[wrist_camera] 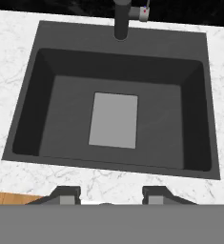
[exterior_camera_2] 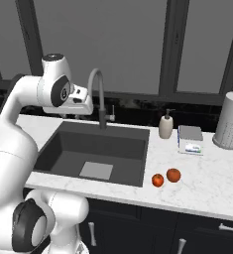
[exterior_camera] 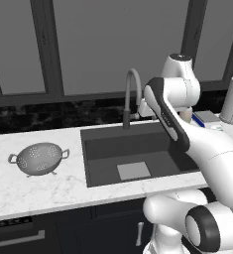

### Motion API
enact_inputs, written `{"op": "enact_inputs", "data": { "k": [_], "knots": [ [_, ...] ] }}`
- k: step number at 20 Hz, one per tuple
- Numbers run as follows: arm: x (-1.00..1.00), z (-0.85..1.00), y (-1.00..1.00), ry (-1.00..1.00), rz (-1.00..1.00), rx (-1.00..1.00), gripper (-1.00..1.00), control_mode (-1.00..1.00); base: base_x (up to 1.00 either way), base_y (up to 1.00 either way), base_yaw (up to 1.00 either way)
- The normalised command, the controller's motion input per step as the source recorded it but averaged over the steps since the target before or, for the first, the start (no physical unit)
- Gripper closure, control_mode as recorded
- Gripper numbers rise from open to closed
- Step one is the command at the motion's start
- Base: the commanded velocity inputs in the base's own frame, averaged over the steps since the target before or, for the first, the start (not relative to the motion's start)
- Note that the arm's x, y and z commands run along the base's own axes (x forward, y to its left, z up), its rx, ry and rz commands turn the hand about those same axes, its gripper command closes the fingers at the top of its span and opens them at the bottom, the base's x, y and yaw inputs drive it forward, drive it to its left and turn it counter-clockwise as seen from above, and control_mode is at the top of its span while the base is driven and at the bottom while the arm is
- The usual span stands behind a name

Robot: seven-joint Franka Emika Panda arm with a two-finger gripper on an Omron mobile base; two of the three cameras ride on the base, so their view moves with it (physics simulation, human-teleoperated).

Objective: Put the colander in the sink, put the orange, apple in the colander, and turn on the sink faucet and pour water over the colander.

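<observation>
Colander (exterior_camera: 39, 158) left of sink (exterior_camera: 133, 149) — fruit (exterior_camera_2: 165, 177) right.

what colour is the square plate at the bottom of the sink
Pale grey, lighter than the dark grey sink around it; the plate shows best in the hand view.

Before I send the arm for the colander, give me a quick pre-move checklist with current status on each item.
1. Colander upright on the counter left of the sink, nothing on it: ok.
2. Sink basin free to receive it, only the pale plate at the bottom: ok.
3. Gripper carrying nothing, fingers apart above the sink: ok.
4. Gripper lined up over the colander: not ok, it is above the sink.
5. Orange and apple waiting on the counter right of the sink: ok.
6. Sink faucet off, no water visible: ok.
</observation>
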Motion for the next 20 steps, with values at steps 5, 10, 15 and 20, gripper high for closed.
{"op": "enact_inputs", "data": {
  "k": [5,10,15,20],
  "knots": [
    [0.00,0.00,0.00,0.00,0.00,0.00,-1.00,-1.00,0.00,0.00,0.00],
    [0.00,0.00,0.00,0.00,0.00,0.00,-1.00,-1.00,0.00,0.00,0.00],
    [-0.10,-0.03,0.00,-0.01,0.00,-0.01,-1.00,-1.00,0.00,0.00,0.00],
    [-0.98,-0.06,0.08,-0.09,0.00,0.00,-1.00,-1.00,0.00,0.00,0.00]
  ]
}}
